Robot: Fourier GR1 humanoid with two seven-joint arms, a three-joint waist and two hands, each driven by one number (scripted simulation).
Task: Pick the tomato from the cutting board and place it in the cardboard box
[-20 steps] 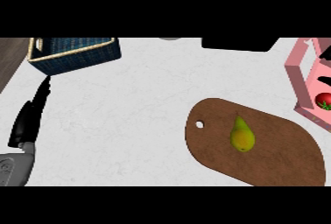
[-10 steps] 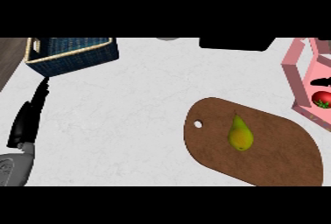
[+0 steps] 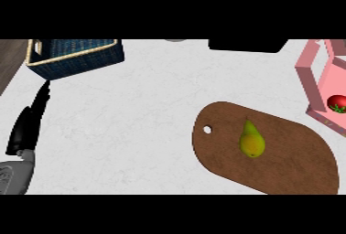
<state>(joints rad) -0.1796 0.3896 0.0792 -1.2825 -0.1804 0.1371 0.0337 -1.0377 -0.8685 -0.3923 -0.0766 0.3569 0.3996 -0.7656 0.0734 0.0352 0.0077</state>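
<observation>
A red tomato [image 3: 337, 102] lies inside a pink box [image 3: 317, 87] at the right edge of the head view. The brown cutting board [image 3: 283, 155] sits lower right on the white counter and carries a yellow-green pear [image 3: 251, 140]. My left hand [image 3: 28, 123] rests at the left edge, its black fingers straight and pointing up, holding nothing. My right hand does not show.
A dark blue woven basket [image 3: 71, 57] stands at the back left. A black object [image 3: 243, 44] lies along the back edge, and a small grey thing [image 3: 175, 40] beside it. The counter's dark left edge [image 3: 8, 59] runs near the basket.
The black hand that showed beside the tomato at the right edge has left the view. The tomato stays in the pink box. The view has drifted slightly.
</observation>
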